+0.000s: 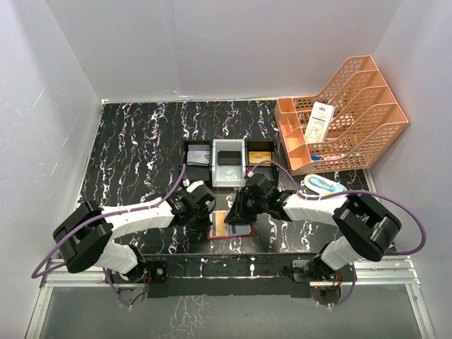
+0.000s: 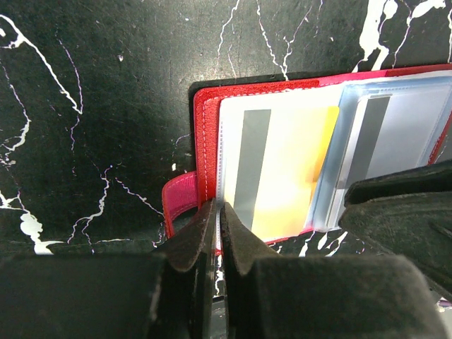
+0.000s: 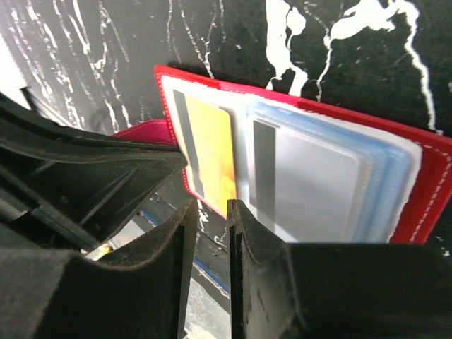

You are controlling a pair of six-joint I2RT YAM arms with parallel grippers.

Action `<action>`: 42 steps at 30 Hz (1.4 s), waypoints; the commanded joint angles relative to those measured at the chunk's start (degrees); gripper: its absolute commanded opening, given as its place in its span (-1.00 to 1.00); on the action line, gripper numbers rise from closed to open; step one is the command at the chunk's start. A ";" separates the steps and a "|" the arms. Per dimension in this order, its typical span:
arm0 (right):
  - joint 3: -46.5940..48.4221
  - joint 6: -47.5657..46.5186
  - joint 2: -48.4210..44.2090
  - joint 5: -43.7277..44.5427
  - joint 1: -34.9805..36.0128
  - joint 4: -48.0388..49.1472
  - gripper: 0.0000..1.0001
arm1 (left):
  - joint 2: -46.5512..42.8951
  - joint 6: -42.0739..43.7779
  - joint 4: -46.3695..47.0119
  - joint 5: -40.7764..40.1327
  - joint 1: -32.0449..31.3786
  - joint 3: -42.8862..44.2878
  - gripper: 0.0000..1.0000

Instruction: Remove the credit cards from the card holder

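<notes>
There, the card holder [image 1: 229,227] lies open near the desk's [image 1: 141,141] front edge, with an orange card [image 2: 289,169] and a light blue card [image 3: 311,183] in its sleeves. The left gripper [image 2: 217,212] and right gripper [image 3: 212,206] flank it, jaws nearly together; I cannot tell whether either pinches anything.

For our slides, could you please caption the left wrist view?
Left gripper pinches the edge of the open red card holder; orange-gold card and silvery card sit in clear sleeves.
</notes>
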 commanded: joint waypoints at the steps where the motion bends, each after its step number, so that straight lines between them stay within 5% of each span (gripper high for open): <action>1: 4.57 -4.45 1.53 2.33 0.34 -6.16 -0.51 | 1.88 0.30 -0.91 1.10 -0.28 -2.66 -0.93; 8: 7.88 -6.62 6.33 1.49 1.13 -8.22 -0.55 | 2.03 0.56 -0.59 1.30 -0.22 -2.52 -0.93; 14: 11.38 -6.47 10.35 10.80 2.95 -16.88 -0.60 | 2.42 0.86 -0.09 1.42 -0.26 -1.78 -0.94; 20: 7.64 -4.66 9.14 5.25 3.09 -8.13 -0.64 | 2.82 1.01 0.92 1.86 -0.26 -1.99 -0.94; 29: 2.27 -0.67 5.53 -3.83 1.61 5.94 -1.00 | 2.31 0.98 0.56 1.66 -0.25 -2.37 -0.94; 42: 0.99 -2.94 3.68 -8.50 -1.88 3.80 -1.00 | 1.77 0.83 -0.31 1.19 -0.26 -2.93 -0.95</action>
